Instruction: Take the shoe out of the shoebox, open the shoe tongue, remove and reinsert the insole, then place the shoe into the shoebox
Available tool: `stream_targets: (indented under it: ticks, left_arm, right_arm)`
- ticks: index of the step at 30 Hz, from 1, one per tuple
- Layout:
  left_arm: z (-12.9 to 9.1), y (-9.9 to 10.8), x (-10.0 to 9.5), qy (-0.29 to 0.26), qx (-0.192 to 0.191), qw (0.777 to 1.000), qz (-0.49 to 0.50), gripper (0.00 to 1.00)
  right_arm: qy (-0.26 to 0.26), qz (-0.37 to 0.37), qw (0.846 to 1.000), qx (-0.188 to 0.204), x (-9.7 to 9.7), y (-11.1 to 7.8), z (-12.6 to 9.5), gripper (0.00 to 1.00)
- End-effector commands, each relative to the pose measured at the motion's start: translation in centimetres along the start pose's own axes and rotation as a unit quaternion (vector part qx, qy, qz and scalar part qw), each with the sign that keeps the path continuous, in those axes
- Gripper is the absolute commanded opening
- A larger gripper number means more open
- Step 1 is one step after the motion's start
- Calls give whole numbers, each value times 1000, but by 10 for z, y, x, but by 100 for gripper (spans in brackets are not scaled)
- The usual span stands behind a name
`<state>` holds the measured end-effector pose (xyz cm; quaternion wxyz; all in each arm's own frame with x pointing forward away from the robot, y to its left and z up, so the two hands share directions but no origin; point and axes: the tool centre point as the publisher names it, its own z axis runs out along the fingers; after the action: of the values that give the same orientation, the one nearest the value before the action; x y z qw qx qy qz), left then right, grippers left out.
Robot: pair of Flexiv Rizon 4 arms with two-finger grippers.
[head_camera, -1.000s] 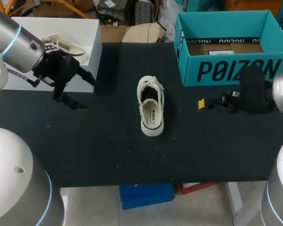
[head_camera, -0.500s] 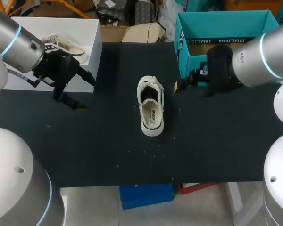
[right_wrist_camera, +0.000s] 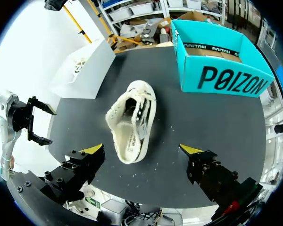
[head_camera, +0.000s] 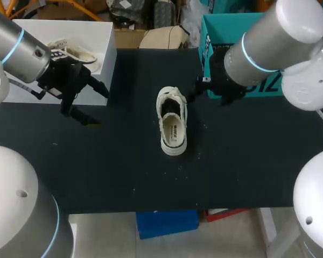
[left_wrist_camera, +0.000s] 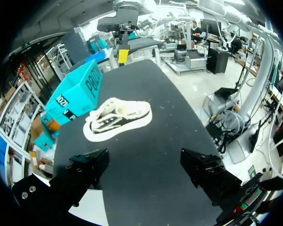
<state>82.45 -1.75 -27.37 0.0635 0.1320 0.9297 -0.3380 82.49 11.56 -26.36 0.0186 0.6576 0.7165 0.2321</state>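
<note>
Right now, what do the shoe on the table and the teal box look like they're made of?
The shoe looks like matte cream cloth, probably canvas, on a smoother pale sole, likely rubber. The teal box looks like cardboard with a printed matte skin: folded straight walls, and bare brown board shows inside.

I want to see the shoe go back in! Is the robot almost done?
Not yet. The shoe is out, lying on the table. The right claw hovers open near it; the left claw is open farther off. The tongue, the insole and the teal shoebox seem still to do.
</note>
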Motion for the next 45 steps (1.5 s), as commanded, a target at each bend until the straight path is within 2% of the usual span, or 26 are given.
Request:
stream_targets:
  ticks: [1,9,22,31,32,34,35,36,37,45]
  left_arm:
    - [1,0,1,-1,-1,1000,1,100]
    - [1,0,1,-1,-1,1000,1,100]
    - [1,0,1,-1,-1,1000,1,100]
    - [1,0,1,-1,-1,1000,1,100]
    - [1,0,1,-1,-1,1000,1,100]
    - [1,0,1,-1,-1,1000,1,100]
    - [1,0,1,-1,-1,1000,1,100]
    - [1,0,1,-1,-1,1000,1,100]
    - [1,0,1,-1,-1,1000,1,100]
    - [1,0,1,-1,-1,1000,1,100]
  right_arm:
    - [-121,-1,993,7,8,10,37,100]
    - [-116,-15,993,26,9,20,59,100]
    - [-113,-4,993,32,9,21,60,100]
    - [-95,-20,994,56,9,28,81,100]
    - [-94,-22,994,57,10,29,83,98]
    - [-93,-26,993,63,8,30,87,60]
    - [-92,-29,993,66,7,31,90,60]
    - [-93,-32,993,69,6,32,92,49]
    - [-93,-32,993,70,4,33,93,46]
    - [-95,-38,991,91,-2,37,110,49]
